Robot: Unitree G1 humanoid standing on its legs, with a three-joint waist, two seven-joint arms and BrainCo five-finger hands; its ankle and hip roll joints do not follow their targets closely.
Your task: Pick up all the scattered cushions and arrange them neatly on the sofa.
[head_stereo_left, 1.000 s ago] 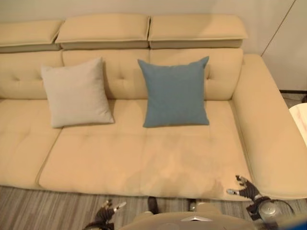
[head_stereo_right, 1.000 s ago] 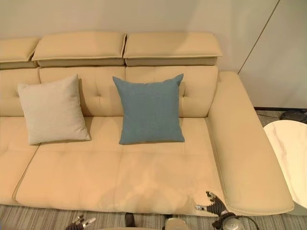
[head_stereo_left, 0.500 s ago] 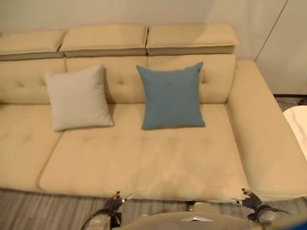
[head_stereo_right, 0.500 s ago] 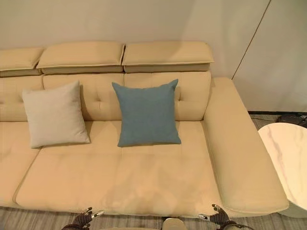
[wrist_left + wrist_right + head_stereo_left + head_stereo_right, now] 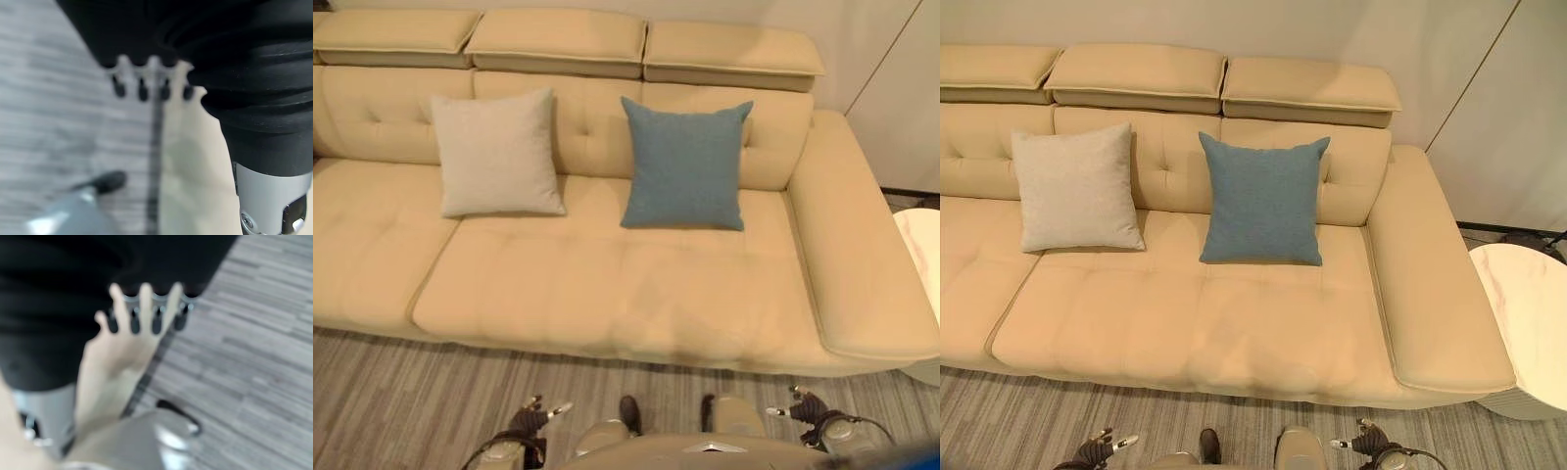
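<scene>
A beige sofa (image 5: 607, 284) on striped floor (image 5: 391, 401) carries a grey cushion (image 5: 497, 155) and a blue cushion (image 5: 683, 164), apart, leaning upright. Both hands, left (image 5: 530, 419) and right (image 5: 806, 409), hang low with relaxed, empty fingers. More floor shows than before.

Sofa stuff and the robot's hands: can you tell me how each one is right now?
beige cushion: upright, leaning on the sofa back.
blue cushion: upright, leaning on the sofa back, apart from the beige one.
sofa: front seat bare.
left hand: open, holding nothing, low over the floor.
right hand: open, holding nothing, low over the floor.
</scene>
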